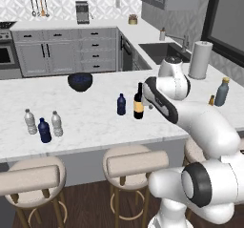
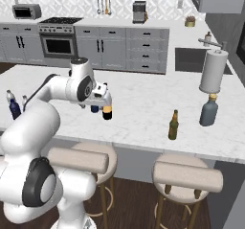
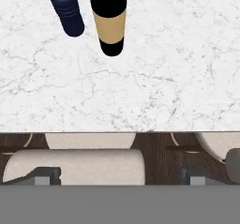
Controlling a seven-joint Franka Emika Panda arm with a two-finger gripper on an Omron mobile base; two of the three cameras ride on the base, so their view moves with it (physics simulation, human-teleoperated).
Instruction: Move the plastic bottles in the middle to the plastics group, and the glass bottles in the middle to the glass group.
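A home kitchen: oven (image 2: 58, 45), sink (image 1: 162, 50), marble island counter (image 1: 95, 122), stools (image 1: 135, 162).

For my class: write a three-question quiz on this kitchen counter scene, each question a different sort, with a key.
1. True or false: the wine bottle lies on its side.
2. Which stands nearest the wine bottle? A) dark blue bottle B) paper towel roll C) black bowl
3. Fill in: the amber beer bottle stands beside the ___ bottle.

Key: 1 false; 2 A; 3 grey-blue.

No legible text or labels
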